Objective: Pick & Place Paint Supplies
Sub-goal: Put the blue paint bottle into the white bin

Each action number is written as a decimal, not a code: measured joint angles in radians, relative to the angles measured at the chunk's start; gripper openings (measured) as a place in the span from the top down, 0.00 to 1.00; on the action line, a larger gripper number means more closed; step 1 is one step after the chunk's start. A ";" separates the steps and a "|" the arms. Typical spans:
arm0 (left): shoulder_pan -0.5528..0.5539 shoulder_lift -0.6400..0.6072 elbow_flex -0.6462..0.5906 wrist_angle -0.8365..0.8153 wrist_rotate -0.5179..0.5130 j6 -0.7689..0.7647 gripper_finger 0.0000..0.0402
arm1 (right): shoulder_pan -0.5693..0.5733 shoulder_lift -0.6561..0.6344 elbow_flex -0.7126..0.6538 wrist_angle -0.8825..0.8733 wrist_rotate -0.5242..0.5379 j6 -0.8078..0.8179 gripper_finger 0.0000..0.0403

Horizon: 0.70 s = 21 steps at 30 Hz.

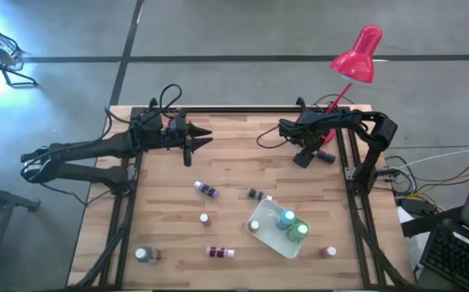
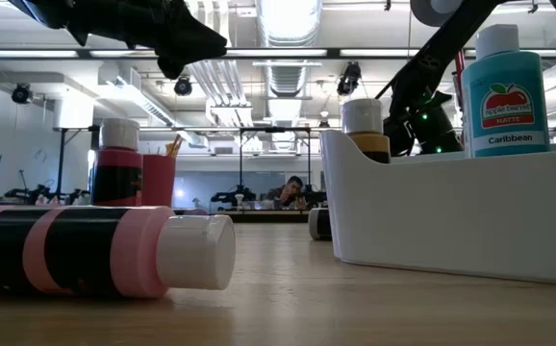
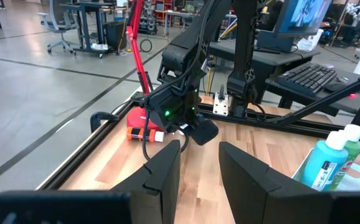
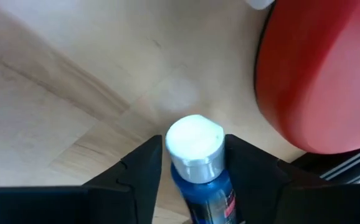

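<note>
Worktop [image 1: 234,154] — pale wooden slats inside a dark frame, with one arm at each far corner.

Right gripper [image 4: 192,162] — low at the far right of the worktop, just beside the round red lamp base [image 4: 320,74]. A blue paint bottle [image 4: 198,168] with a white cap sits between its two fingers, both touching the cap; the gripper is closing on this bottle.

Left gripper [image 3: 200,163] — raised over the far left of the worktop and pointing toward the right arm. A narrow gap shows between its fingers, nothing lies between them, and it is part open.

White tray [image 1: 260,235] — near right of centre, set at an angle. It holds a teal bottle [image 1: 286,217] and a green bottle [image 1: 300,230], both upright with white caps, and a third white-capped bottle [image 1: 256,226] at its left end.

Loose bottles on the worktop, all well apart:
- purple bottle [image 1: 206,190], lying down, centre.
- dark bottle [image 1: 256,195], lying down, just beyond the tray.
- small bottle [image 1: 205,219], upright, centre.
- pink-and-black bottle [image 1: 219,252], lying down, near edge.
- clear bottle [image 1: 145,255], near left corner.
- red-brown bottle [image 1: 329,252], upright, near right edge.

Red desk lamp [image 1: 359,55] — its shade hangs beyond the far right corner.
</note>
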 joint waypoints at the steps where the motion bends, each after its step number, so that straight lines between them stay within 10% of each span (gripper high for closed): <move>1: 0.000 0.000 0.000 0.000 0.000 0.000 0.71 | 0.000 0.000 0.000 0.000 -0.002 -0.001 0.59; 21: 0.000 0.000 0.000 -0.001 0.000 0.006 0.71 | 0.044 -0.044 0.084 -0.043 -0.011 -0.021 0.73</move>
